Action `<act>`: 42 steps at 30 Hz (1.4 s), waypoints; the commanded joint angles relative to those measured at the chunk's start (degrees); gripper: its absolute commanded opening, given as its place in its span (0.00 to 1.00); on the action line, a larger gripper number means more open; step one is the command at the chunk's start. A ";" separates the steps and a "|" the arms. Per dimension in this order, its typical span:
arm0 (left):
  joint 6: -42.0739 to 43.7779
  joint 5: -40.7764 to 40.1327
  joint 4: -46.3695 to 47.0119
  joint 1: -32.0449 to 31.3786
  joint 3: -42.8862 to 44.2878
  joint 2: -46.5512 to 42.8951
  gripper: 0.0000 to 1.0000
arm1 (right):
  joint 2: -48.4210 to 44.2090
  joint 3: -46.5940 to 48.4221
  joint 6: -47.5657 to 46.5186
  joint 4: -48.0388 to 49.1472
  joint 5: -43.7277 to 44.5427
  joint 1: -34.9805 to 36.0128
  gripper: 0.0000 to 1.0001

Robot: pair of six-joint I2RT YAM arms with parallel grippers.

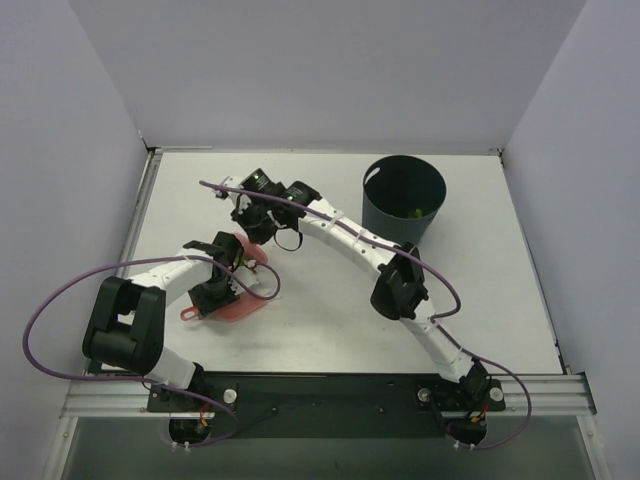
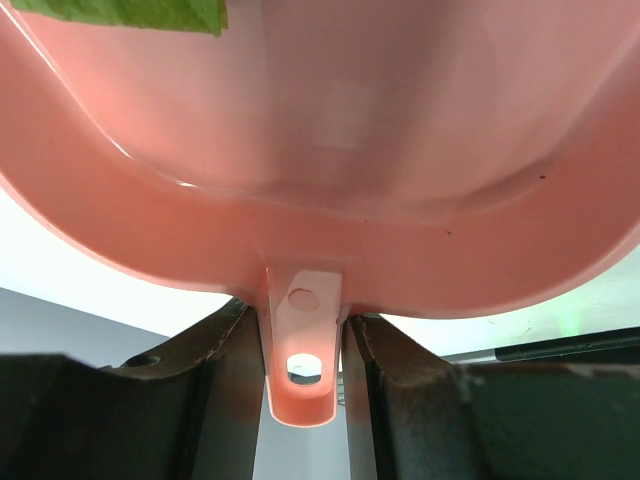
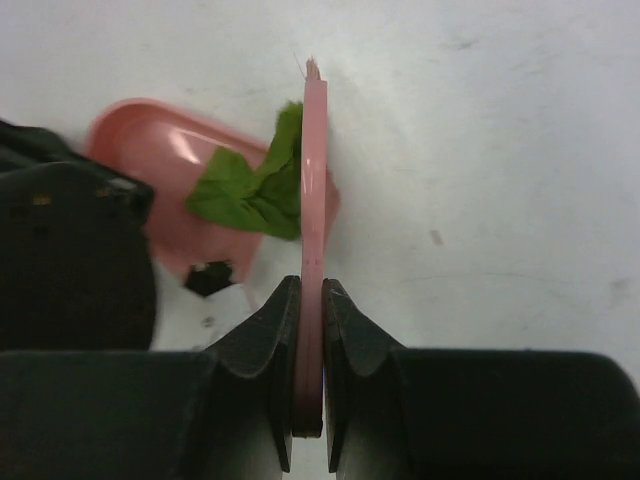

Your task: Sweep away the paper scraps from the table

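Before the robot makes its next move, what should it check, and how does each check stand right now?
1. Left end effector grips the dustpan: ok, its handle sits between the fingers.
2. Right end effector grips the brush: ok, clamped edge-on.
3. Green paper scrap fully inside the dustpan: cannot tell; it lies at the pan's mouth against the brush.
4. Bin upright and open: ok.
5. No other scraps left on the table: cannot tell; none show, but the arms hide part of it.
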 commanded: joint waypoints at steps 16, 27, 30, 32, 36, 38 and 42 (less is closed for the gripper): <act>0.25 -1.01 -0.17 0.27 -0.80 -1.57 0.00 | -9.16 4.07 -1.43 -2.12 -14.75 -2.61 0.00; 3.51 -2.50 0.27 0.27 -2.03 -2.54 0.00 | -20.68 -14.54 -13.84 -1.50 14.18 -0.15 0.00; 4.38 -2.94 0.45 0.18 -2.29 -2.19 0.00 | -22.53 -19.22 -12.88 -1.33 16.12 0.20 0.00; 4.39 -3.47 0.01 0.10 -2.21 -1.93 0.00 | -23.58 -20.80 -9.30 -2.38 14.46 0.55 0.00; 3.95 -3.03 -0.61 -0.43 -2.21 -2.54 0.00 | -24.12 -23.53 0.45 -4.31 5.77 1.25 0.00; 3.42 -2.94 -1.13 -0.78 -2.30 -2.63 0.00 | -22.89 -23.01 4.08 -4.93 3.65 1.52 0.00; 1.58 -3.12 -1.93 -1.75 -2.56 -2.80 0.00 | -18.85 -17.83 11.11 -5.11 -1.35 2.22 0.00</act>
